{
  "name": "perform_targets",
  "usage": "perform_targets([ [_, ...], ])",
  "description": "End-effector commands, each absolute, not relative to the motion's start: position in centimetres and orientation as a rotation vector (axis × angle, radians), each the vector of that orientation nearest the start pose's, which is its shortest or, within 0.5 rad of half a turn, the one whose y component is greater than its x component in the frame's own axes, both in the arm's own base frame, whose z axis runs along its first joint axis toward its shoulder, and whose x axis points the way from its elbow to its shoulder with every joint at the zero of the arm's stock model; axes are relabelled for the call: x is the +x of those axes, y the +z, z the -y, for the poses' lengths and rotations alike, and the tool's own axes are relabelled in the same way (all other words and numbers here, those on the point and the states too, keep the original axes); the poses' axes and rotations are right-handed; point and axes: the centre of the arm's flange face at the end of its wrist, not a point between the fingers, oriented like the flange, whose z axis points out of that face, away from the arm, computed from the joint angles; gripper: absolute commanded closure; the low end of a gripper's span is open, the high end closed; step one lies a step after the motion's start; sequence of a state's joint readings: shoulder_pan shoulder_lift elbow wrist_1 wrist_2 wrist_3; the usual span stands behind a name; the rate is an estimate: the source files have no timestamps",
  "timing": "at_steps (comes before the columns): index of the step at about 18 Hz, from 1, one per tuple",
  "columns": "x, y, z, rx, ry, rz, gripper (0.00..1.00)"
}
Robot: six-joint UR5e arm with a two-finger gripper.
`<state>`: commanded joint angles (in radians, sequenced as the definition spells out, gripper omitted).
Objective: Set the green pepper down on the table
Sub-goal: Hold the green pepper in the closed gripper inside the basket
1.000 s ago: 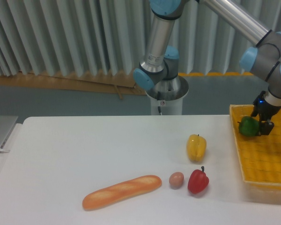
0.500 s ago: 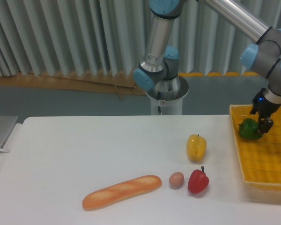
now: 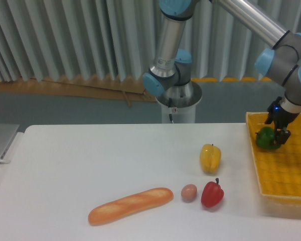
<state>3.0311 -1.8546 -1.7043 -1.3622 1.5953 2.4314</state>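
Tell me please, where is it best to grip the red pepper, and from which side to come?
Probably from above, closing on the wide body of the red pepper, not its thin stem. Set the fingers front and back: the egg lies close on its left, so a finger there would likely bump it.

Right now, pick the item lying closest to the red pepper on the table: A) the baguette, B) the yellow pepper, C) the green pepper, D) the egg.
D: the egg sits just left of the red pepper, nearly touching it, while the yellow pepper lies farther back and the green pepper is over the yellow basket at the hand.
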Motion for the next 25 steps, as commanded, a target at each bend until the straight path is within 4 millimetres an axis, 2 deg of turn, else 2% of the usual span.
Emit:
perform_targets([
  [5, -54.1, 28.6, -19.2, -2.717, -0.307, -1.438, 0.0],
  [11, -54.1, 28.8, -19.2, -2.727, -0.301, -1.427, 0.0],
  [12, -54.1, 28.8, -19.2, -2.729, -0.296, -1.426, 0.09],
  [13, -54.2, 28.9, -19.3, -2.729, -0.294, -1.428, 0.22],
  [14, -54.1, 28.8, -19.3, -2.73, -0.297, -1.426, 0.3],
  [17, -54.1, 28.8, -19.3, -2.73, -0.294, -1.426, 0.44],
  [25, -54.5, 30.5, -19.6, -2.722, -0.238, -1.417, 0.45],
])
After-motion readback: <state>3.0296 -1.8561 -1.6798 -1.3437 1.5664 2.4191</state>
